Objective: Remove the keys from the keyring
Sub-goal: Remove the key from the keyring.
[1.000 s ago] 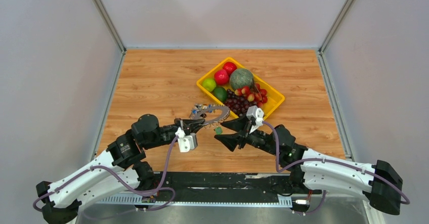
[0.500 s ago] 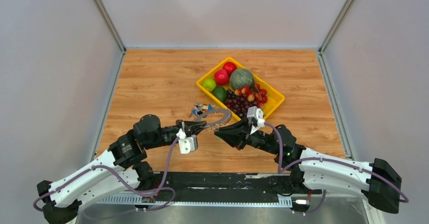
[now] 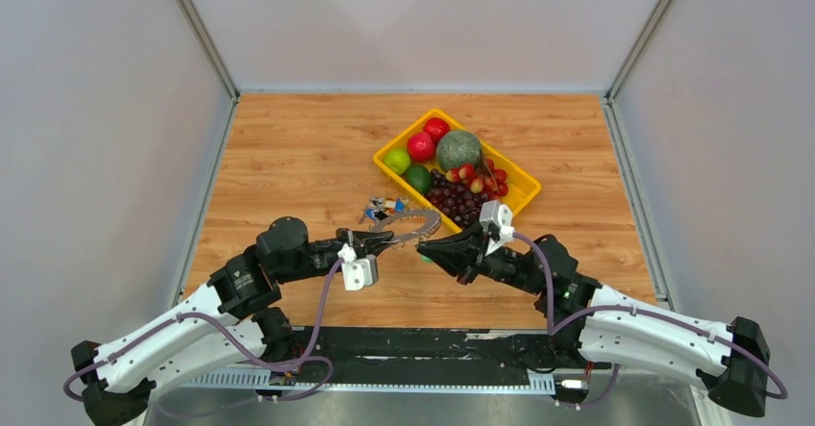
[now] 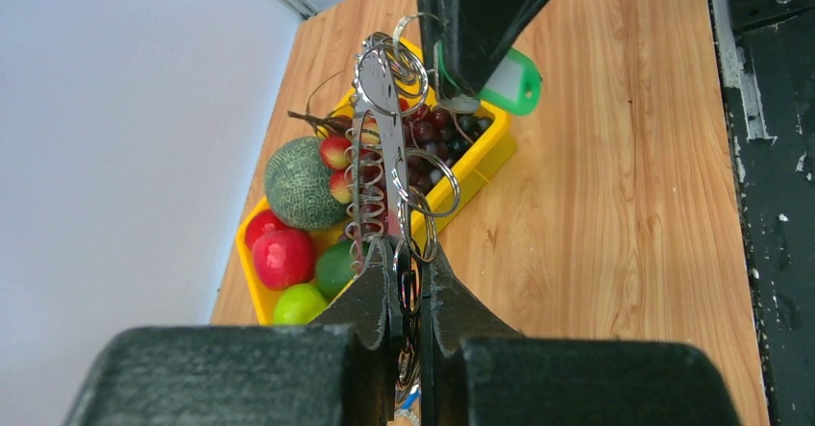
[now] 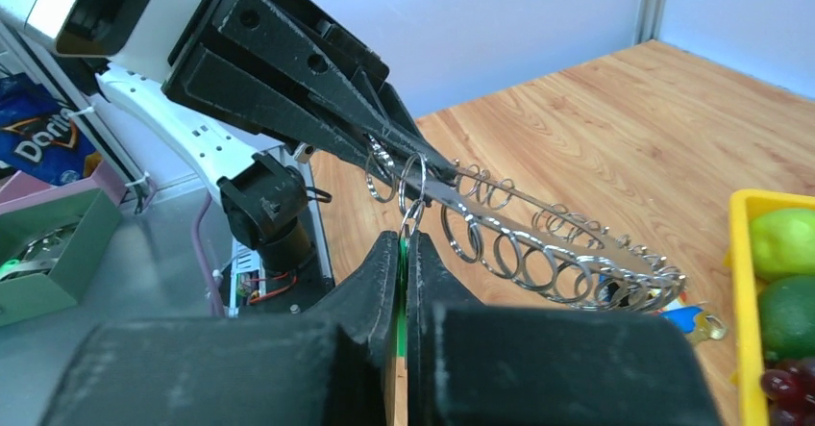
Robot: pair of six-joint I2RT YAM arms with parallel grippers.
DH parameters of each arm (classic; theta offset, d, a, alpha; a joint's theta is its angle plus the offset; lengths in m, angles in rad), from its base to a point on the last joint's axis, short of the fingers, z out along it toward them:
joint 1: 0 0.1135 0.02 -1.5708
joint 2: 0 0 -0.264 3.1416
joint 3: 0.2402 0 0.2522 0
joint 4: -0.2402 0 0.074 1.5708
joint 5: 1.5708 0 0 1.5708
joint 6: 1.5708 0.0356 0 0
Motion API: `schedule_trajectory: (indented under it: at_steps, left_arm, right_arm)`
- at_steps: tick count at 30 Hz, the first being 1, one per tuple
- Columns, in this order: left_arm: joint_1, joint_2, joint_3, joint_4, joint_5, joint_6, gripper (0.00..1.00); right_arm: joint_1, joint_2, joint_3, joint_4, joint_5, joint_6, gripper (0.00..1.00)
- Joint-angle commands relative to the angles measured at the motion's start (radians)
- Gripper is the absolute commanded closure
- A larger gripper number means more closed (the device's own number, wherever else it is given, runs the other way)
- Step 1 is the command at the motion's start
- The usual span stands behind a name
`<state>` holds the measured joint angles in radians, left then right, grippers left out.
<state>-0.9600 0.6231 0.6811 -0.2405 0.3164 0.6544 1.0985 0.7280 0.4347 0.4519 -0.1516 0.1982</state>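
Stripping is only beginning, by my judgement: the ring is looking fully strung and I am setting up a first pull. My left jaws are clamping almost shut on the keyring [image 3: 424, 218]. They are holding it up off the bench [image 3: 288, 147], just below the middle of the top view, near the lower-left corner of the yellow tray [image 3: 524, 195]. The ring is standing edge-on up the middle of the left wrist view, rising straight from my tips.

My right jaws are pressing fully together from the opposite side. In the right wrist view the lower end of a small loop [image 5: 413, 205] is running down into their tips, close to where the left ones are gripping. A green tag [image 4: 507, 82] is hanging just behind that finger near the top of the left wrist view, and green is showing in the slit between the right jaws. So I cannot tell whether I am pinching a key's loop or the tag's link.

Next, I am thinking, the left side needs holding firm while the right works the loop along the wire toward the ring's opening, which I am not seeing. A straight tug would only drag the whole wreath.
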Motion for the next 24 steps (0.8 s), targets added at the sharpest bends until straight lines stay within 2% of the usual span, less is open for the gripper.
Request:
schedule_trajectory:
  at_steps: [1, 8, 13, 24]
  left_arm:
    - [0.002, -0.003, 0.008, 0.092, 0.015, -0.023, 1.00]
    - [0.001, -0.008, 0.006, 0.096, 0.005, -0.031, 1.00]
    - [0.003, -0.002, 0.005, 0.096, 0.012, -0.033, 1.00]
    - [0.002, 0.004, 0.004, 0.097, 0.020, -0.039, 1.00]
  right_arm:
    - [0.004, -0.023, 0.078, -0.145, 0.046, -0.048, 1.00]
    - [0.004, -0.006, 0.077, -0.140, 0.076, 0.017, 1.00]
    - [0.003, -0.053, 0.017, -0.040, 0.112, 0.046, 1.00]
    - [0.003, -0.106, -0.004, 0.013, 0.092, -0.037, 1.00]
